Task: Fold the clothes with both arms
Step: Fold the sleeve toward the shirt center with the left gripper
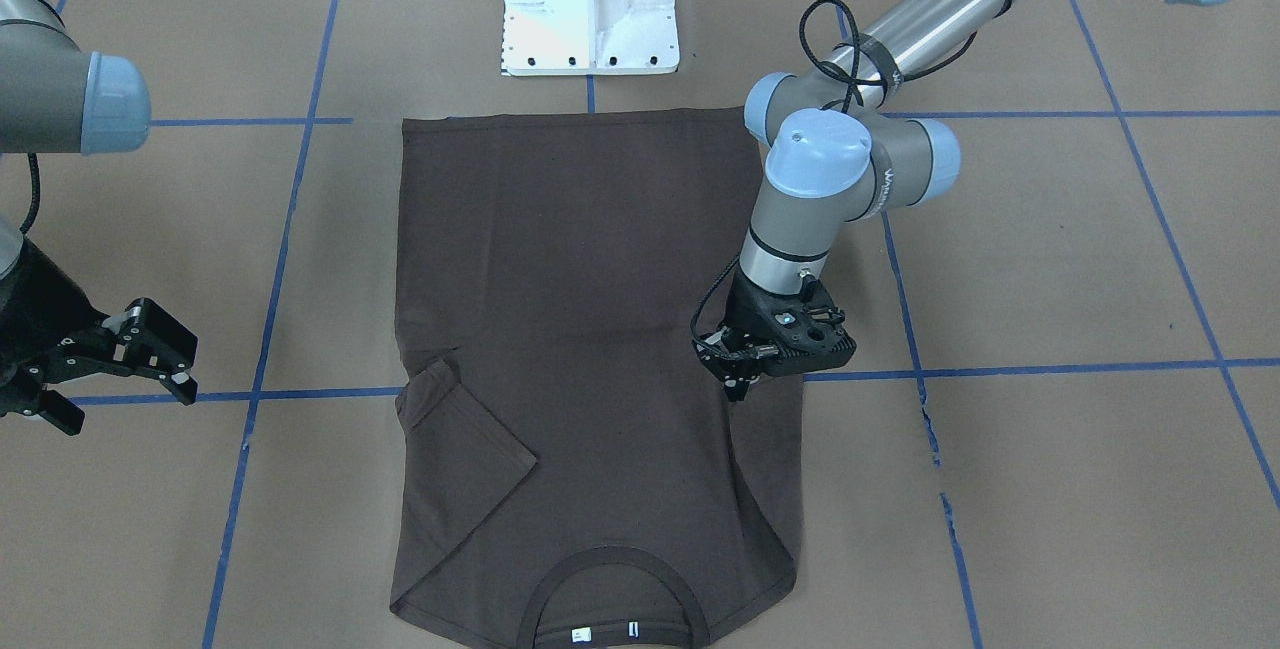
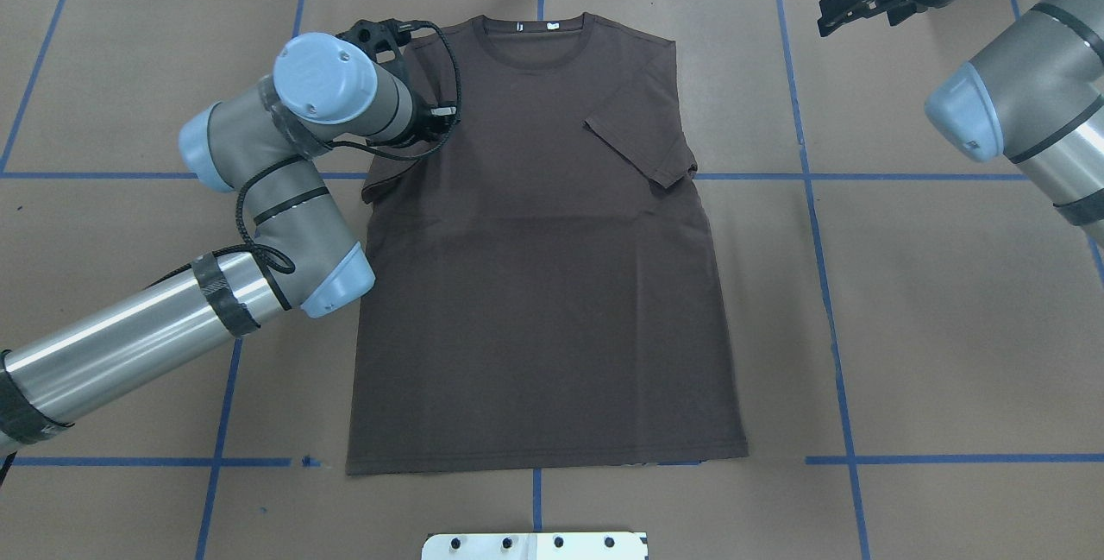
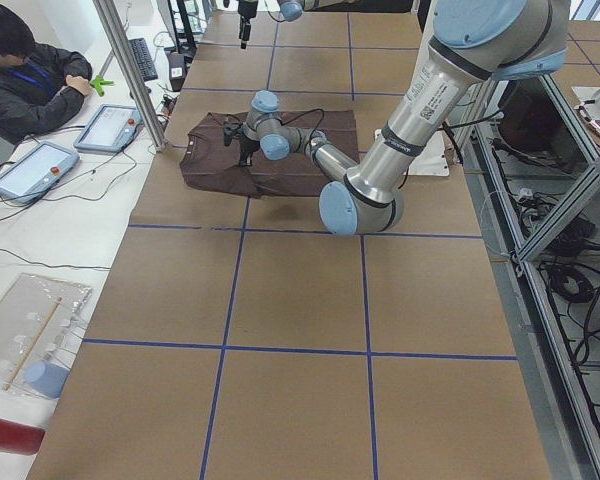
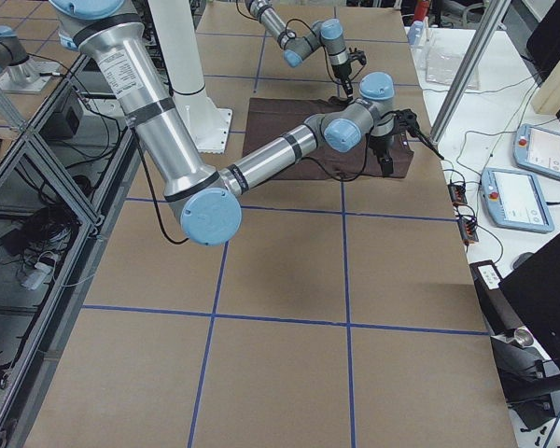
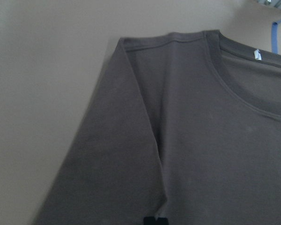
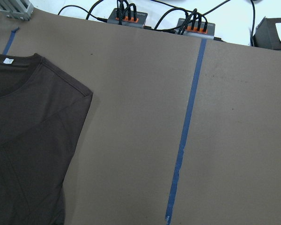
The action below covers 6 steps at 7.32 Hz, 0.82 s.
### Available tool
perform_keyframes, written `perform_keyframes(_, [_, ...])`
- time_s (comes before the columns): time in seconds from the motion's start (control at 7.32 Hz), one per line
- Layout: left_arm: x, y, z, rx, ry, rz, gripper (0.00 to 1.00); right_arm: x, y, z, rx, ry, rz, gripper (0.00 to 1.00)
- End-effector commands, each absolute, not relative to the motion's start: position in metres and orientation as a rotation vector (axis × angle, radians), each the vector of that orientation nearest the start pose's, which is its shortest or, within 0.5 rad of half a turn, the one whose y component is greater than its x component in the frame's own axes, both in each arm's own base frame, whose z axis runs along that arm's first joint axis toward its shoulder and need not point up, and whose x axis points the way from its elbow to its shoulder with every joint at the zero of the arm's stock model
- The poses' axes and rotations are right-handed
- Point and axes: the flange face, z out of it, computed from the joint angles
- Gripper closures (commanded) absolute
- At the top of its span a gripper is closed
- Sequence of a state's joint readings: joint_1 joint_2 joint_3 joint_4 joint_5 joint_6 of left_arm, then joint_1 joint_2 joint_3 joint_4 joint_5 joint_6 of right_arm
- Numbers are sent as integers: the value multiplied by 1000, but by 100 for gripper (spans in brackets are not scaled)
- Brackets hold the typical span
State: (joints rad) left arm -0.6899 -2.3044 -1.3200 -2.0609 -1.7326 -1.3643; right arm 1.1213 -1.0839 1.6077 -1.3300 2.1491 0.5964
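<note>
Front-facing camera: the T-shirt (image 1: 580, 309) lies flat on the table (image 1: 1050, 259), collar (image 1: 615, 559) pointing away from the robot. The right sleeve (image 1: 465, 429) is already tucked in over the body. The left gripper (image 1: 740, 384) is a little above the table, holding the sleeve on its own side in over the body, near the shoulder. Its fingers look pinched together, on the cloth as far as I can tell. The right gripper (image 1: 120, 384) hangs off to the side, well clear of the shirt, fingers spread and holding nothing.

So I'd say we're mid sleeve-tuck on the left. The next move needs that sleeve laid flat to match the other side. After that, both arms will be needed for the bigger folds.

Overhead: you get the whole shirt outline and the tucked sleeve clearly. The left arm's wrist covers its own fingers though, so it's useless for judging the grip.

Left side view: everything's tiny, but a person (image 3: 25, 75) sits at a desk past the table end.

Right side view: both arms are there but too small to add anything.

Left wrist: best close-up. A crease runs straight down to the fingertips at the bottom edge, and the white tags (image 5: 256, 55) show in the collar.

Right wrist: just a shirt shoulder, bare table and blue tape (image 6: 187, 126), no fingers in shot.
</note>
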Motion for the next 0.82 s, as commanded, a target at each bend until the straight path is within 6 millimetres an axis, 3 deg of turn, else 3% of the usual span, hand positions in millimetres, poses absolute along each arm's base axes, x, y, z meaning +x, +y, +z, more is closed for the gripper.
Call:
perform_keyframes(0.0, [537, -587, 273, 286, 912, -347, 9, -219, -636, 334, 367, -845, -83, 0])
perform_keyframes(0.14, [536, -587, 278, 310, 893, -291, 0, -220, -636, 334, 365, -845, -84, 0])
perform_keyframes(0.41, [525, -581, 260, 343, 878, -209, 0, -229, -630, 329, 362, -858, -87, 0])
perform_keyframes(0.55, [504, -565, 251, 364, 866, -159, 0, -243, -610, 322, 341, -887, -64, 0])
perform_keyframes(0.68, [474, -537, 260, 381, 896, -145, 0, -266, -579, 313, 314, -922, -65, 0])
